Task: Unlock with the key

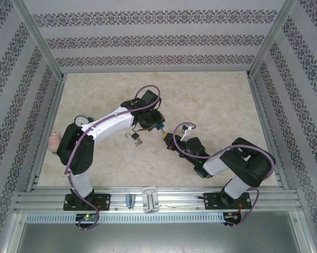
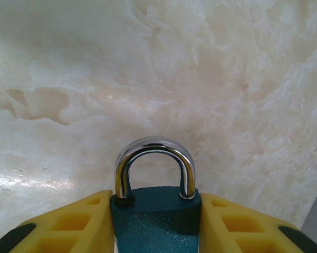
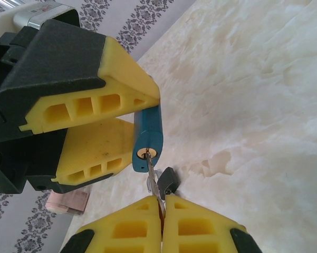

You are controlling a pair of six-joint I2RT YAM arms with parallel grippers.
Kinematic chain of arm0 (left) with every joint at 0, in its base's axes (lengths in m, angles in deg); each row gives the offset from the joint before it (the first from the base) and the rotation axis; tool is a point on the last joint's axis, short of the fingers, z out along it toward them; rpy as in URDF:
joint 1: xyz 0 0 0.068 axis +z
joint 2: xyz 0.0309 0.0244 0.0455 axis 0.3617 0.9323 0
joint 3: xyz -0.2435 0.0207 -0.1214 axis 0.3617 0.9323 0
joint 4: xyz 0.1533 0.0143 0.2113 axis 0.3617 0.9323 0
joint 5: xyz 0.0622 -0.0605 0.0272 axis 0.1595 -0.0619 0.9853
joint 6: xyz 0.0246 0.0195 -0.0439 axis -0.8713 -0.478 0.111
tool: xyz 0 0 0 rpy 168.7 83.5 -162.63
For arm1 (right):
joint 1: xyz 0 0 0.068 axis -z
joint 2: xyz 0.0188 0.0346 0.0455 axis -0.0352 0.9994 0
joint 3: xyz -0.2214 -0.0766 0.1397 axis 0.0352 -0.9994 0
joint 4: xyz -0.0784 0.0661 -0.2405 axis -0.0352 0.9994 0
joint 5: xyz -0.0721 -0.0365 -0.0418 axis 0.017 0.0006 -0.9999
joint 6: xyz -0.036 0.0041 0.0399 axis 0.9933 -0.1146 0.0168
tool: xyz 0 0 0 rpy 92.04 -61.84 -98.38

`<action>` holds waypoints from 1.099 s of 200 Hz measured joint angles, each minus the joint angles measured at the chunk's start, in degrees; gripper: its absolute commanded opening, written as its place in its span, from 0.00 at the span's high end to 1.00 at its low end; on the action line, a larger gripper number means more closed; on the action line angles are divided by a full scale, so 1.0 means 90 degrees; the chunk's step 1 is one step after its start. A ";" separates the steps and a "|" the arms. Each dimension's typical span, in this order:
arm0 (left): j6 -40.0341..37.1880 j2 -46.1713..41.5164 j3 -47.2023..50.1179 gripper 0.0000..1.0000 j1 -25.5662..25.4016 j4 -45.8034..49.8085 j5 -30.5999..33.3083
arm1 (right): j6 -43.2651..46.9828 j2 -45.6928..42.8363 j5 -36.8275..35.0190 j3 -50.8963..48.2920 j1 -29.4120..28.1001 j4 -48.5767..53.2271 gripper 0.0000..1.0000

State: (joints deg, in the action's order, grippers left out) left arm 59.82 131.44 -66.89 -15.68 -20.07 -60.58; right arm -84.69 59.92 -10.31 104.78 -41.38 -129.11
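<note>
Now we hold key (image 3: 151,171) at lock (image 2: 155,224)
Our left gripper (image 2: 155,200) clamps the lock body; our right gripper (image 3: 162,203) pinches the key, blade in keyhole, shackle seated

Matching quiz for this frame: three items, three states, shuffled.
Items
1. padlock body
2. shackle
3. key

States
a. chrome, both legs seated in the body
b. pinched in the shut right gripper, tip at the keyhole
c. teal, clamped in the left gripper

Pairs: 1-c, 2-a, 3-b
</note>
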 measured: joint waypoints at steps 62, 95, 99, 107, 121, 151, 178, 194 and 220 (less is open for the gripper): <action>-0.0070 0.0248 -0.0544 0.63 -0.0211 0.0478 0.0646 | -0.0107 0.0107 -0.0182 0.0138 -0.0126 -0.0002 1.00; -0.0126 0.0257 -0.0605 0.64 -0.0284 0.0663 0.0894 | -0.0240 0.0255 -0.0255 0.0155 -0.0194 -0.0075 1.00; -0.0129 0.0265 -0.0619 0.64 -0.0284 0.0680 0.0906 | -0.0248 0.0265 -0.0265 0.0153 -0.0197 -0.0090 1.00; -0.0141 0.0272 -0.0639 0.64 -0.0284 0.0699 0.0908 | -0.0270 0.0289 -0.0265 0.0153 -0.0197 -0.0121 1.00; -0.0143 0.0282 -0.0653 0.64 -0.0284 0.0704 0.0920 | -0.0313 0.0313 -0.0274 0.0155 -0.0197 -0.0153 1.00; -0.0143 0.0333 -0.0653 0.64 -0.0284 0.0707 0.0918 | -0.0362 0.0328 -0.0347 0.0153 -0.0197 -0.0192 1.00; -0.0143 0.0340 -0.0653 0.64 -0.0284 0.0699 0.0896 | -0.0362 0.0328 -0.0359 0.0153 -0.0197 -0.0194 1.00; -0.0143 0.0342 -0.0653 0.64 -0.0284 0.0702 0.0850 | -0.0362 0.0328 -0.0362 0.0153 -0.0194 -0.0194 1.00; -0.0143 0.0342 -0.0653 0.64 -0.0284 0.0697 0.0826 | -0.0364 0.0340 -0.0381 0.0153 -0.0194 -0.0209 1.00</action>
State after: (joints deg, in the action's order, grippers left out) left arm 58.53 134.52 -72.77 -18.24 -13.80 -53.15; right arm -87.97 62.98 -13.74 106.16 -43.13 -130.98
